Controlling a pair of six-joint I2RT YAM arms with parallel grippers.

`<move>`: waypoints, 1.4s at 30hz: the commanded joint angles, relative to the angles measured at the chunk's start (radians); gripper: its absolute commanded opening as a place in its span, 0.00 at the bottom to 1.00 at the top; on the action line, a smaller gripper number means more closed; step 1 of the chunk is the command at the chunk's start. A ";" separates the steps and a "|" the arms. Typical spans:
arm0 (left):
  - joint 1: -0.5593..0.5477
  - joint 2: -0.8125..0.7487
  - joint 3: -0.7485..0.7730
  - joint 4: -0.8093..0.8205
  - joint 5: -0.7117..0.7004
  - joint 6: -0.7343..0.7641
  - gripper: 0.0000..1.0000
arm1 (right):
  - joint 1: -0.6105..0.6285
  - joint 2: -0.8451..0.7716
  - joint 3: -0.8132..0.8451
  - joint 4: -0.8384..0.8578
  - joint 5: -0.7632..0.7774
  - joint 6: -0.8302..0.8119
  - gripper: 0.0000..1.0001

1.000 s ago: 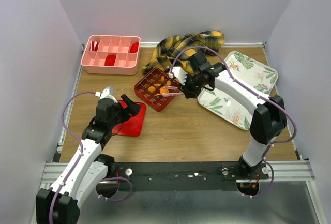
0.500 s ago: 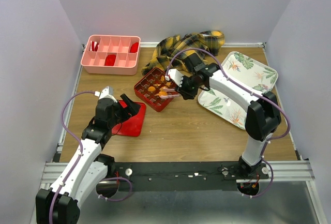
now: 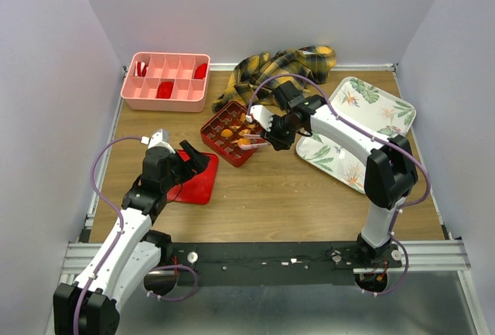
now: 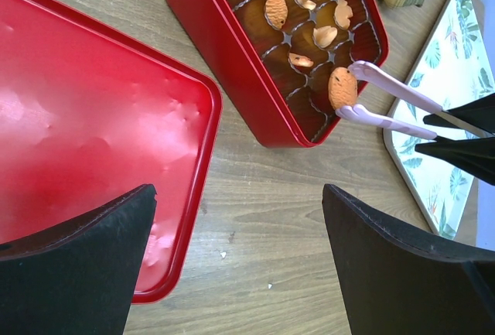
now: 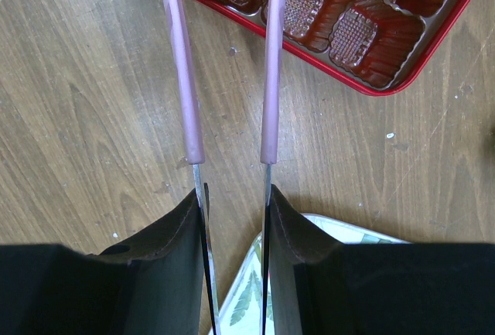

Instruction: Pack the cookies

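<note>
Over table (image 5: 85, 111), right fingers (image 5: 158, 254) pinch tongs (image 5: 186, 80).

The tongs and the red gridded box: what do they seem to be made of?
The tongs: thin grey strips at the base, likely bare metal, with matte pink sleeves, probably plastic or silicone, over the arms. The red gridded box: glossy red wall, perhaps painted tin or plastic; its inner tray looks like thin shiny brown moulded plastic, ribbed.

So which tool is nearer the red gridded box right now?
Right. The right tool sits just beside the box's near-right edge, its pink tongs holding a cookie over the cells. The left tool is farther off, open over the red lid's edge.
</note>
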 commanded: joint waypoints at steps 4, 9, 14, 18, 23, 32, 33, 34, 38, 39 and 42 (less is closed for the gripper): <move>0.009 -0.020 0.012 -0.011 -0.019 0.009 0.99 | 0.010 0.016 0.016 -0.014 0.014 -0.001 0.41; 0.009 -0.026 0.012 -0.014 -0.019 0.008 0.99 | 0.010 0.019 0.021 -0.014 0.014 0.003 0.43; 0.008 -0.034 0.011 -0.019 -0.021 0.009 0.99 | 0.010 0.020 0.027 -0.016 0.012 0.006 0.43; 0.009 -0.036 0.011 -0.022 -0.022 0.009 0.99 | 0.010 0.022 0.028 -0.016 0.011 0.008 0.43; 0.009 -0.037 0.011 -0.023 -0.022 0.009 0.99 | 0.011 0.023 0.033 -0.019 0.009 0.012 0.43; 0.009 -0.039 0.012 -0.025 -0.022 0.009 0.99 | 0.011 0.023 0.039 -0.017 0.009 0.014 0.44; 0.009 -0.042 0.012 -0.025 -0.022 0.008 0.99 | 0.011 0.022 0.037 -0.019 0.009 0.014 0.44; 0.009 -0.040 0.012 -0.028 -0.025 0.008 0.99 | 0.011 0.023 0.039 -0.017 0.009 0.014 0.44; 0.009 -0.042 0.011 -0.026 -0.025 0.008 0.99 | 0.011 0.023 0.039 -0.020 0.011 0.014 0.44; 0.009 -0.043 0.011 -0.026 -0.024 0.009 0.99 | 0.011 0.020 0.039 -0.019 0.011 0.014 0.44; 0.009 -0.042 0.012 -0.026 -0.024 0.008 0.99 | 0.010 0.022 0.044 -0.022 0.011 0.016 0.45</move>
